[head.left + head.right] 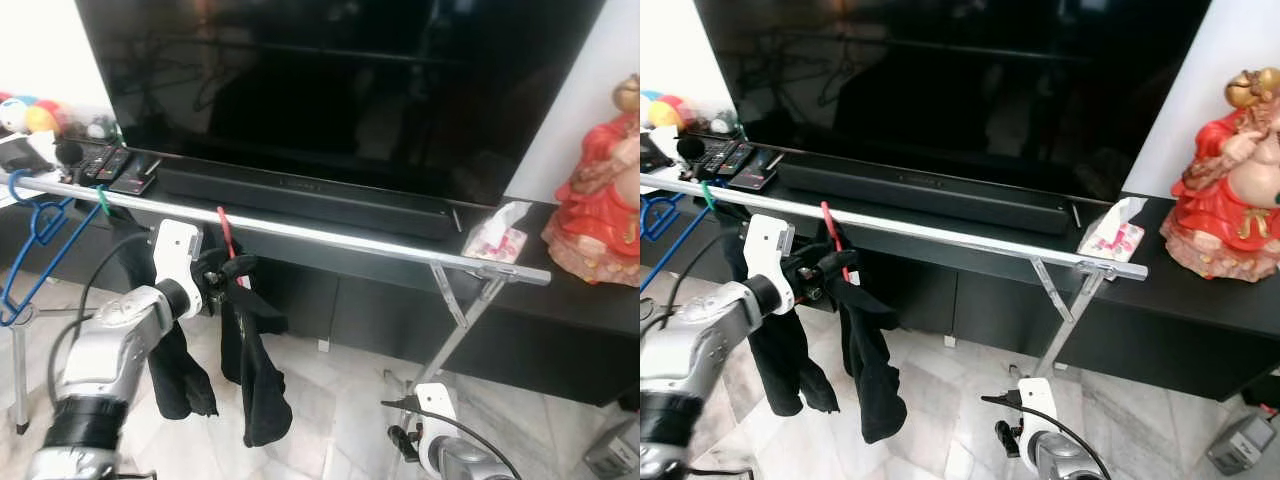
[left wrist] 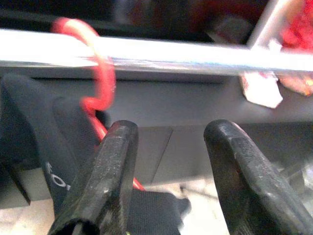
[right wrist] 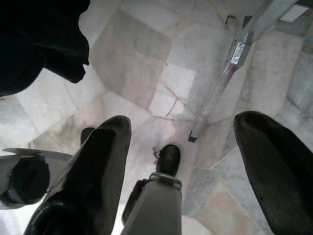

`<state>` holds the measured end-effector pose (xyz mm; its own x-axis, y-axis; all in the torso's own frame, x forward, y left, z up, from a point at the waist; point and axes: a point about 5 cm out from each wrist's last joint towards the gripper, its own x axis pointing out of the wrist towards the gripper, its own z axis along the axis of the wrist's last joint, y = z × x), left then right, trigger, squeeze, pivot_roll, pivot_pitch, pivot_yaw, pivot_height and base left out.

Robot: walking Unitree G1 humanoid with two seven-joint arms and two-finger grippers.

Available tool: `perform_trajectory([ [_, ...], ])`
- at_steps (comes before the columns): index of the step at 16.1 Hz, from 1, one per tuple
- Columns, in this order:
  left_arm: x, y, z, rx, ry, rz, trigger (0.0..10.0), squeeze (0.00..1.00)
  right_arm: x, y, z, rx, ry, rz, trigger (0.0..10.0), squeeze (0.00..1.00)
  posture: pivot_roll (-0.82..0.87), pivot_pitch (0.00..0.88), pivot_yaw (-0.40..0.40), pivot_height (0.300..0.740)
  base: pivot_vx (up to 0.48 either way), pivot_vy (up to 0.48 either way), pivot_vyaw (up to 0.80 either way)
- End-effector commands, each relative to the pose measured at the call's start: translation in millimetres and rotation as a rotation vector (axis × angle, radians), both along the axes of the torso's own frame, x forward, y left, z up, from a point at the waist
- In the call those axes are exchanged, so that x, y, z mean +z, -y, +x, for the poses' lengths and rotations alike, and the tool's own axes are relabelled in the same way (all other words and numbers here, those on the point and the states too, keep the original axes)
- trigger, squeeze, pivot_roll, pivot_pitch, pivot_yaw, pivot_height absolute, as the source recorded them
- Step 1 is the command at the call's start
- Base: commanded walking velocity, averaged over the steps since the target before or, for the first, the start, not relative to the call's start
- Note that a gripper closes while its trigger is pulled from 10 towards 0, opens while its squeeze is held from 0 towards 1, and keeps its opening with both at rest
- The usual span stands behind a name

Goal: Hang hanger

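The red hanger hooks over the silver rail, black garment draped below — the left gripper sits just beside it, fingers parted, gripping nothing. A blue hanger hangs further left; the right gripper hangs low, spread wide over floor

Head views: even, soft indoor light, fairly sharp. TV screen is dark with faint reflections; metal rail shows bright glare along its top. Left wrist view is soft: rail blown out to white, red hanger hook smeared, possibly motion blur. Right wrist view: marble floor bright, fingers dark and defocused.
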<state>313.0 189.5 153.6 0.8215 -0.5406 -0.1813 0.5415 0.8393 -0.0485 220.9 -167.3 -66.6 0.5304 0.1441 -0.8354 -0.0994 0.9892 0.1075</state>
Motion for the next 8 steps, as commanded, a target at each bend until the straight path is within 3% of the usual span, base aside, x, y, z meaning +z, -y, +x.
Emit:
perform_trajectory([
  [1, -7.3, 16.0, -10.2, -0.133, -0.041, 0.047, 10.0, 0.00, 0.9, 2.2, 1.1, -0.006, -0.002, 0.000, 10.0, 0.00, 0.00, 0.008, -0.066, 0.740, 0.000, 0.000, 0.00],
  [5, -30.9, 23.3, 5.3, -0.049, -0.110, 0.041, 10.0, 0.00, 1.0, 1.7, 1.4, -0.010, 0.001, 0.002, 10.0, 0.00, -0.01, 0.006, -0.061, 0.740, 0.000, 0.000, 0.00],
  [7, -28.3, 26.2, 15.5, 0.020, -0.092, -0.046, 10.0, 0.00, 0.8, 2.0, 1.2, -0.012, 0.001, 0.000, 10.0, 0.00, -0.02, 0.006, -0.058, 0.740, 0.000, 0.000, 0.00],
  [8, -24.0, 27.1, 28.2, 0.083, -0.069, -0.102, 10.0, 0.00, 0.9, 2.4, 1.3, -0.012, 0.000, -0.001, 10.0, 0.00, -0.02, 0.006, -0.061, 0.740, 0.000, 0.000, 0.00],
])
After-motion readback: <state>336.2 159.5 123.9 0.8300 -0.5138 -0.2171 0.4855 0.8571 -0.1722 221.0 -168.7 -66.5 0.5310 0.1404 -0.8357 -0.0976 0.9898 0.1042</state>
